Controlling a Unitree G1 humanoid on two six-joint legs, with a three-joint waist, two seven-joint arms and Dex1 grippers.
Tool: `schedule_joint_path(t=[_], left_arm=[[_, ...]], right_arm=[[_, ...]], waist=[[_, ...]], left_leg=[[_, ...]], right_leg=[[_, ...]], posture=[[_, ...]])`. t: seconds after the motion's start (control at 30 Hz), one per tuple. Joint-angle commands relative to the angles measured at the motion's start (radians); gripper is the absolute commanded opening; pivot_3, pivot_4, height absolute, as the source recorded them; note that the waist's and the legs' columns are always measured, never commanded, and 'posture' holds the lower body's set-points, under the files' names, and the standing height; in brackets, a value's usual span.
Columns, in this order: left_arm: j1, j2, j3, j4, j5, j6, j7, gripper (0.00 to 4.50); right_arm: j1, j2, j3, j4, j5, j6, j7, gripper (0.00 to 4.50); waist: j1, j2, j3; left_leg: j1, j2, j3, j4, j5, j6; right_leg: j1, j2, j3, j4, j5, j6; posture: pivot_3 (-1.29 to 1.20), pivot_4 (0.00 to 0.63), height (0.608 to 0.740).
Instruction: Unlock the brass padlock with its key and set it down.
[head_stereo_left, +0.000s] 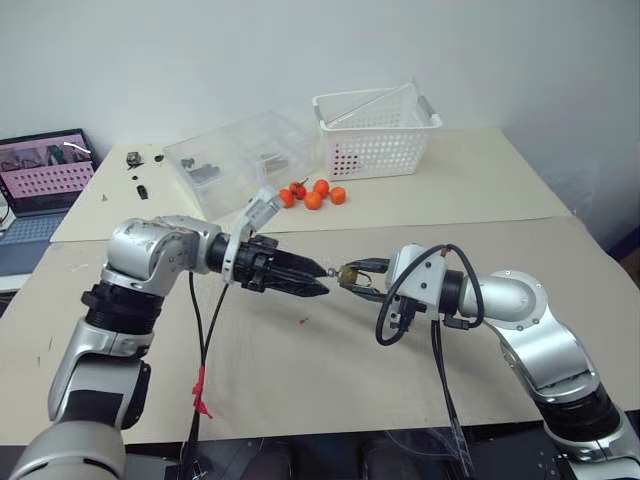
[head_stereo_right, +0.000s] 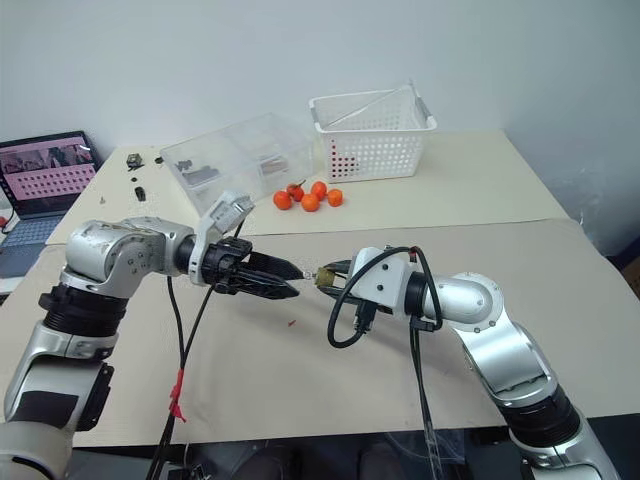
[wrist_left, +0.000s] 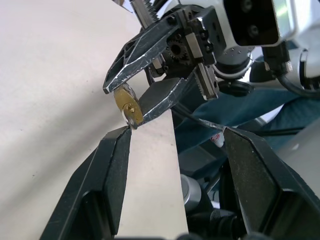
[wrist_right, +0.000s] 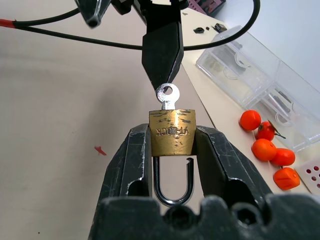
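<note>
The beige surface (head_stereo_left: 480, 215) spans most of the head views, with a laptop (head_stereo_left: 45, 175) at the left edge of the frame and a white perforated basket (head_stereo_left: 375, 132) upper centre. Left of the basket sits a clear plastic compartment box (head_stereo_left: 240, 160), and just below the two lies a cluster of small orange fruits (head_stereo_left: 313, 194). Near the centre of the frame the two arms meet tip to tip above the surface. The right pincer (wrist_right: 172, 142) grips the brass padlock (wrist_right: 172, 132) by its two flat sides, the body squeezed between both fingers, with the silver shackle (wrist_right: 172, 182) hanging back toward the wrist; one leg of the shackle ends free of the body, so the lock stands unlatched. The left pincer (wrist_left: 175, 142) is spread wide and holds nothing; one finger (wrist_left: 117, 165) has its tip just beside the padlock, and in the right wrist view that dark tip sits right at the key's bow. The key (wrist_right: 167, 96) stands in the end of the padlock body, its round holed head sticking out. A small red speck (wrist_right: 100, 150) lies on the surface at the left of the right wrist view.
</note>
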Motion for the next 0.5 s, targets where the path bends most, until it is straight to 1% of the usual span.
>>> schedule_joint_path(t=[0.03,0.13,0.3,0.5], left_arm=[[0.006,-0.016,-0.013,-0.046,-0.008,0.006,0.047,3.07],[0.003,-0.055,-0.001,-0.029,-0.016,0.026,0.105,3.07],[-0.003,-0.075,0.017,-0.011,-0.030,0.033,0.141,3.07],[-0.040,-0.095,0.052,0.054,-0.039,0.027,0.190,3.07]], right_arm=[[-0.019,-0.003,-0.010,-0.019,-0.007,-0.025,-0.002,0.93],[-0.019,0.000,-0.010,-0.028,-0.010,-0.018,-0.008,0.93],[-0.011,0.000,-0.009,-0.040,-0.011,-0.011,-0.013,0.93],[-0.011,0.003,-0.004,-0.046,-0.013,-0.004,-0.020,0.93]], waist=[[0.000,0.000,0.000],[0.000,0.000,0.000],[-0.002,-0.001,0.001],[0.001,-0.002,0.002]], left_leg=[[0.000,0.000,0.000,0.000,0.000,0.000],[0.000,0.000,-0.001,0.001,0.000,0.000],[-0.003,0.000,-0.003,0.009,-0.003,-0.001],[-0.004,-0.004,-0.002,0.010,-0.004,-0.004]], right_leg=[[0.000,0.000,0.000,0.000,0.000,0.000],[0.000,0.000,0.001,0.000,0.000,0.000],[-0.001,0.000,0.001,0.003,0.000,-0.002],[0.000,-0.003,0.003,0.002,0.000,-0.002]], posture=[[0.00,0.150,0.740],[0.00,0.150,0.740],[0.00,0.150,0.740],[0.00,0.150,0.740]])
